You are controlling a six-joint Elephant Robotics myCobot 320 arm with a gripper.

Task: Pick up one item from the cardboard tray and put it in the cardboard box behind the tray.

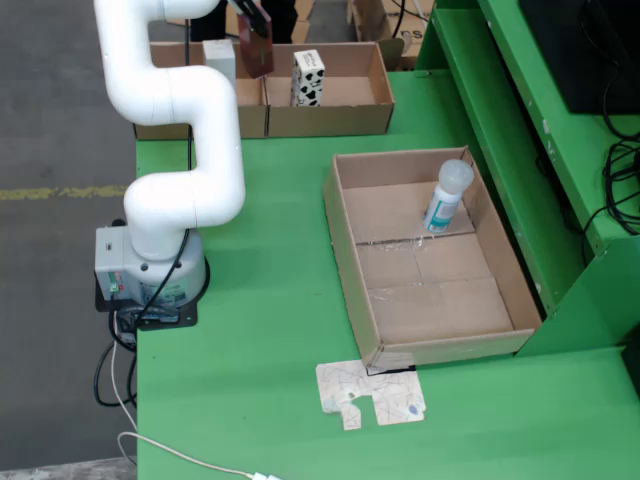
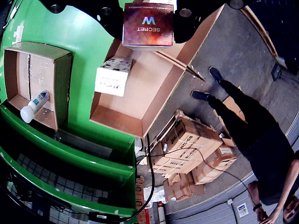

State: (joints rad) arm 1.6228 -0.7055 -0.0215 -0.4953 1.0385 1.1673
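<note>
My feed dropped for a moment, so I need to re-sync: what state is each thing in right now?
Gripper: shut on the dark red carton, held over the box.
Dark red rectangular carton: gripped, in the air.
Black-and-white patterned carton: standing upright in the rear cardboard box.
White bottle with blue label: leaning in the corner of the open cardboard tray.

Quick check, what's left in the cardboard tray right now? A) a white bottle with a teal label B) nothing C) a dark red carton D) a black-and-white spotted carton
A: in the fixed view only the white bottle leans in the tray's far right corner; the dark red carton is in the gripper over the back box, where the spotted carton stands.
</note>
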